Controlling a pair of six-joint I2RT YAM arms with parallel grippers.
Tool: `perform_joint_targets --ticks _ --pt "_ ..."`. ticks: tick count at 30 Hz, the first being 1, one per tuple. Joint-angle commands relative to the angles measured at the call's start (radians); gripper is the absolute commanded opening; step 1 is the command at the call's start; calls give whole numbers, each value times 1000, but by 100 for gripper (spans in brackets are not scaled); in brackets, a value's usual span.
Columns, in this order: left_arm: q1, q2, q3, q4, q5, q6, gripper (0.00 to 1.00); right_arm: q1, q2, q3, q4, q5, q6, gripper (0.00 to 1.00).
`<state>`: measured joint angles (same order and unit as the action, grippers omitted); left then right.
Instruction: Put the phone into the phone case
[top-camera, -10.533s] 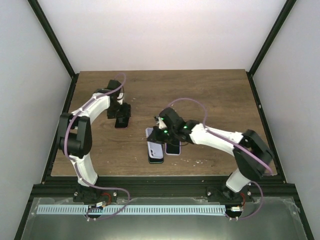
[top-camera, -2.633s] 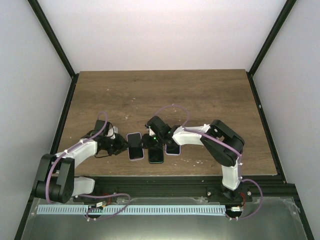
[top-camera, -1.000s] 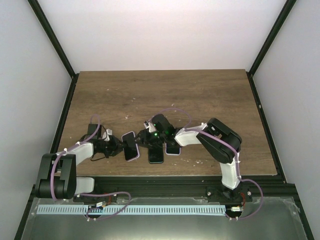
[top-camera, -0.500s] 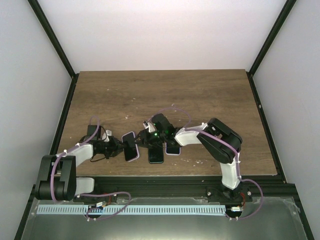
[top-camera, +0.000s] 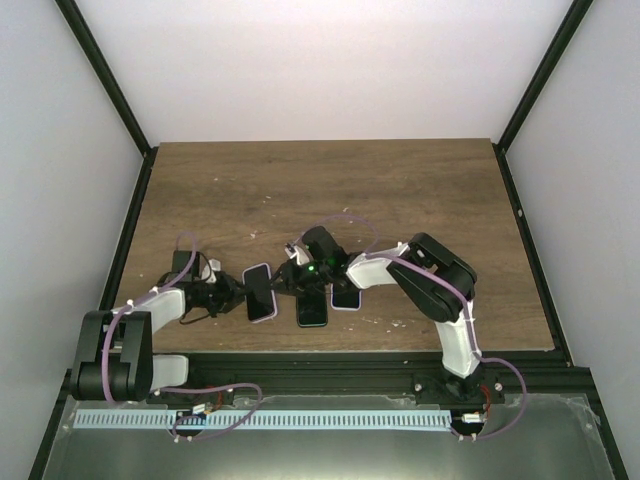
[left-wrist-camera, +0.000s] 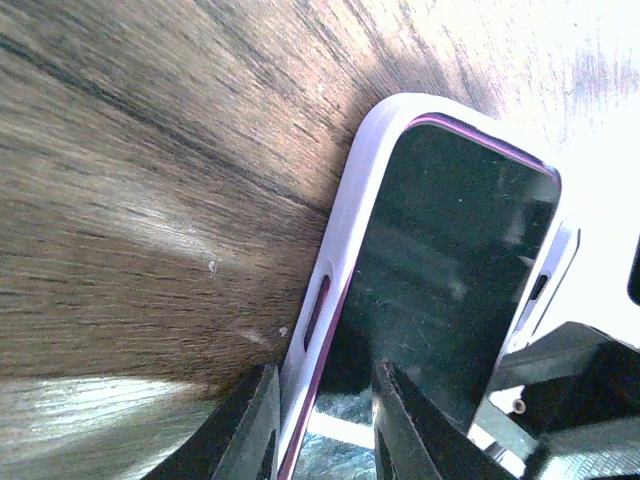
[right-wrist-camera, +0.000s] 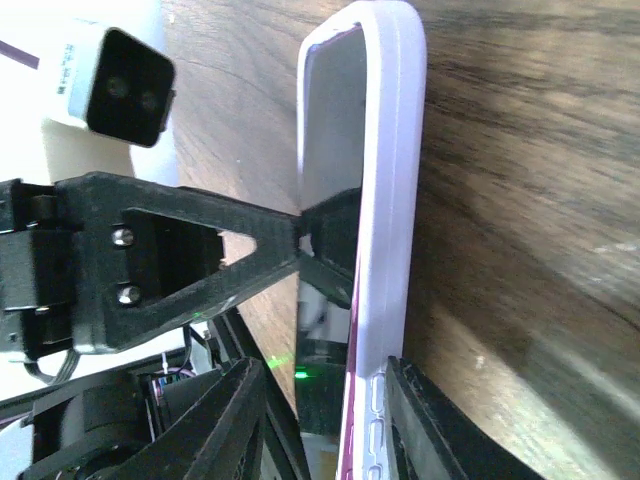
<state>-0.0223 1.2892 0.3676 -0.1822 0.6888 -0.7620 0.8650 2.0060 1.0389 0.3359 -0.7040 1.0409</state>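
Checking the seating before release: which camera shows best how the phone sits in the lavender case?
Left wrist. It looks onto the screen, so the phone and the lavender case rim around it are both plain. Right wrist shows them edge-on, screen mostly hidden. Top external shows them too small to judge.

The left arm (top-camera: 160, 298) and the right arm (top-camera: 375, 268) had white shells over black joints, each trailing a looped purple cable (top-camera: 345, 213). A green light (top-camera: 311, 268) glowed at the right wrist. The jaws were black. A triangular bracket (right-wrist-camera: 170, 260) at 9 o'clock carried two silver screws (right-wrist-camera: 120, 237).
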Motion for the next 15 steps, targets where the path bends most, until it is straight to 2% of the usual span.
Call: perform_joint_targets --ticks 1,4,8,11,15 --pt "-33 11 -23 84 187 -46 28 65 41 73 136 -129 12 33" --pt "-32 10 -27 110 202 -63 28 65 43 80 128 -132 -1 33" --pt "-31 24 -32 116 223 -65 26 65 52 46 238 -167 47 33" --pt "-33 15 -40 119 222 -66 26 63 39 27 254 -158 57 32" --pt "-33 13 -45 116 225 -68 26 62 20 -2 300 -149 65 26"
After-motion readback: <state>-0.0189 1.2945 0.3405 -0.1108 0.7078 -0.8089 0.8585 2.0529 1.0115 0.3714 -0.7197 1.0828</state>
